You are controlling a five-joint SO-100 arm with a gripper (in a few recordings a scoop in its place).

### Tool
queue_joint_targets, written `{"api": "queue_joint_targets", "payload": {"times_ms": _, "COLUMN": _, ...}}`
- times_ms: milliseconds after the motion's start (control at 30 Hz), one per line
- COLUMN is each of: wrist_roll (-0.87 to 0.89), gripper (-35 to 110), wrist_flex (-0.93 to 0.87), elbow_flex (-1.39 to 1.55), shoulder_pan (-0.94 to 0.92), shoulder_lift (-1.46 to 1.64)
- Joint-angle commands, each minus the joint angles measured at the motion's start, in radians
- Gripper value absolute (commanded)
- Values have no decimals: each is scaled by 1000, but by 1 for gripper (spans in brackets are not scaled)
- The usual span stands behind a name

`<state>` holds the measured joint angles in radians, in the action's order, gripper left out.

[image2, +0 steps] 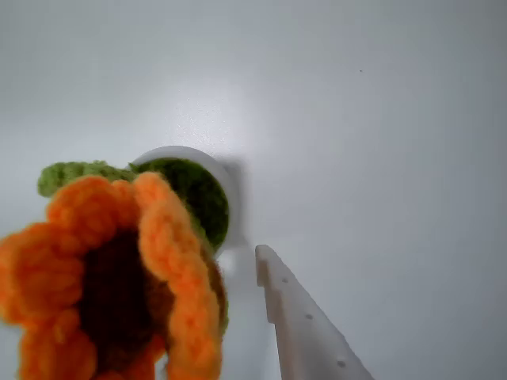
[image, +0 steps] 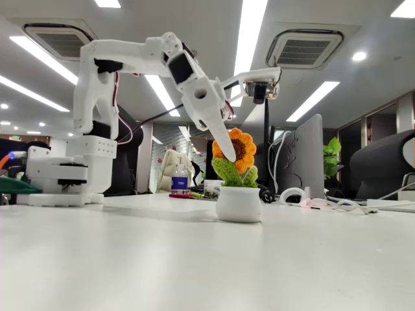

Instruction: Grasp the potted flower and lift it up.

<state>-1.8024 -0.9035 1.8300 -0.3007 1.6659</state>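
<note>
The potted flower (image: 237, 172) stands on the white table (image: 194, 259), an orange crocheted sunflower with a brown centre and green leaves in a round white pot. My white gripper (image: 225, 153) hangs tip-down at the flower head, above the pot, and looks open. In the wrist view the flower head (image2: 119, 277) fills the lower left with the pot rim (image2: 214, 170) beneath it. One white finger (image2: 305, 324) sits just right of the bloom without touching it. The other finger is hidden.
The arm's base (image: 65, 178) stands at the left of the table. Behind the flower are a small water bottle (image: 179, 178), monitors (image: 305, 155), a leafy green plant (image: 332, 155) and cables with white headphones (image: 293, 194). Bare table stretches toward the front.
</note>
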Motion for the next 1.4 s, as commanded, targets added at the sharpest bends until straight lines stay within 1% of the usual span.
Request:
{"api": "queue_joint_targets", "payload": {"times_ms": 0, "wrist_roll": -5, "gripper": 81, "wrist_flex": -11, "elbow_flex": -41, "shoulder_pan": -9, "shoulder_lift": 31}}
{"api": "queue_joint_targets", "payload": {"times_ms": 100, "wrist_roll": -8, "gripper": 76, "wrist_flex": -15, "elbow_flex": -41, "shoulder_pan": -9, "shoulder_lift": 31}}
{"api": "queue_joint_targets", "payload": {"times_ms": 133, "wrist_roll": -8, "gripper": 70, "wrist_flex": -20, "elbow_flex": -41, "shoulder_pan": -9, "shoulder_lift": 31}}
{"api": "queue_joint_targets", "payload": {"times_ms": 200, "wrist_roll": -6, "gripper": 44, "wrist_flex": -31, "elbow_flex": -41, "shoulder_pan": -5, "shoulder_lift": 31}}
{"api": "queue_joint_targets", "payload": {"times_ms": 233, "wrist_roll": -5, "gripper": 39, "wrist_flex": -34, "elbow_flex": -41, "shoulder_pan": -3, "shoulder_lift": 31}}
{"api": "queue_joint_targets", "payload": {"times_ms": 267, "wrist_roll": -2, "gripper": 37, "wrist_flex": -37, "elbow_flex": -41, "shoulder_pan": 0, "shoulder_lift": 31}}
{"api": "queue_joint_targets", "payload": {"times_ms": 467, "wrist_roll": 2, "gripper": 34, "wrist_flex": -41, "elbow_flex": -40, "shoulder_pan": 8, "shoulder_lift": 29}}
{"api": "queue_joint_targets", "payload": {"times_ms": 567, "wrist_roll": 0, "gripper": 23, "wrist_flex": -43, "elbow_flex": -40, "shoulder_pan": 12, "shoulder_lift": 29}}
{"api": "queue_joint_targets", "payload": {"times_ms": 900, "wrist_roll": -14, "gripper": 0, "wrist_flex": -41, "elbow_flex": -40, "shoulder_pan": 14, "shoulder_lift": 31}}
{"api": "queue_joint_targets", "payload": {"times_ms": 1367, "wrist_roll": -37, "gripper": 0, "wrist_flex": -40, "elbow_flex": -40, "shoulder_pan": 11, "shoulder_lift": 32}}
